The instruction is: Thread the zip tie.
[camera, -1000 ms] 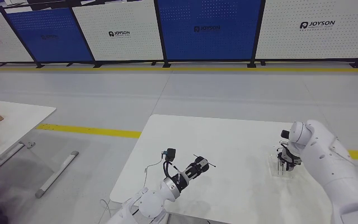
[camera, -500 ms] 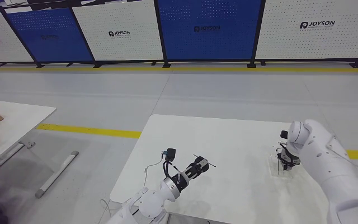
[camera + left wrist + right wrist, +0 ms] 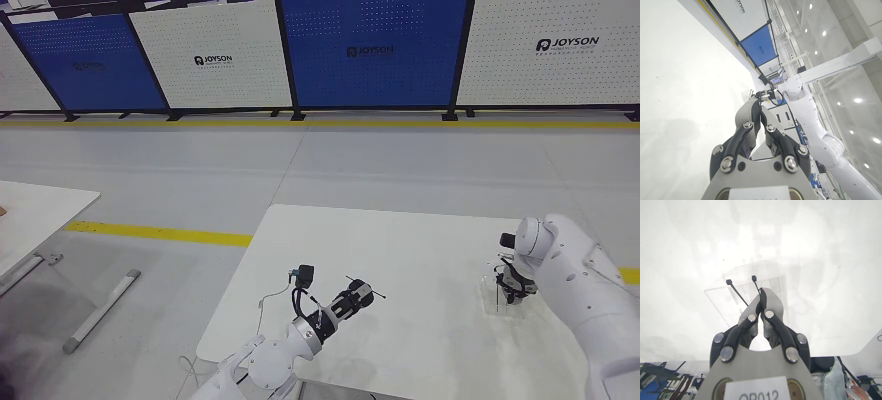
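1. Top view: Almost nothing has changed. The right gripper has moved only a tiny bit over the clear stand, near the right edge of the table. The left gripper has kept still near the front edge. I think the right arm is just settling its hold. The threading has not started, because the two grippers are well apart. The left zip tie is a thin black line pinched in the left gripper. It lies about flat and crossways to the fingers, with an end poking out on each side.
2. Left wrist view: The left gripper has its fingers squeezed tight together. Far off, the right gripper sits at the stand.
3. Right wrist view: The right gripper has its fingers squeezed shut on the right zip tie. The strap runs straight out from the fingertips. Its square head points away from the gripper, over the clear stand. The spare zip tie stands just beside it and leans off to one side, with the two heads apart.
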Controlling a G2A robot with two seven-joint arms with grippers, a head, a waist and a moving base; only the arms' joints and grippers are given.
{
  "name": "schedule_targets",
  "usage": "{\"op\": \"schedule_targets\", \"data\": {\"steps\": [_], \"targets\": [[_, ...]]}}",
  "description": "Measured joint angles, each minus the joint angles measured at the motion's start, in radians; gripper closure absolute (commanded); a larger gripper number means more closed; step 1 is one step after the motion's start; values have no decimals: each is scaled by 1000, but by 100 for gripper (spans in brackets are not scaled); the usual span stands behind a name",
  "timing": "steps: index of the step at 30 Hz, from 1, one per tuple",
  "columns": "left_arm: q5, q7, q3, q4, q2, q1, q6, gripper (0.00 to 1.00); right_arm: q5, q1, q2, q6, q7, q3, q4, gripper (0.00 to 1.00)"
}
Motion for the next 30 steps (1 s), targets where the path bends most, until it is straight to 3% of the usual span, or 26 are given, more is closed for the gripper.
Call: {"op": "schedule_targets", "data": {"steps": [6,12,15,24,30], "targets": [[0,0,0,0,0,0,0,100,0,-16,16,-28,12,19,-38,100],[0,0,0,0,0,0,0,100,-17,-37,39,-1,17,44,-90,100],[0,0,0,0,0,0,0,100,-7,-51,57,-32,24,71,-123,100],[0,0,0,0,0,0,0,100,-46,-124,117,-9,51,143,-279,100],[0,0,0,0,0,0,0,100,-47,-127,119,-8,51,146,-285,100]]}}
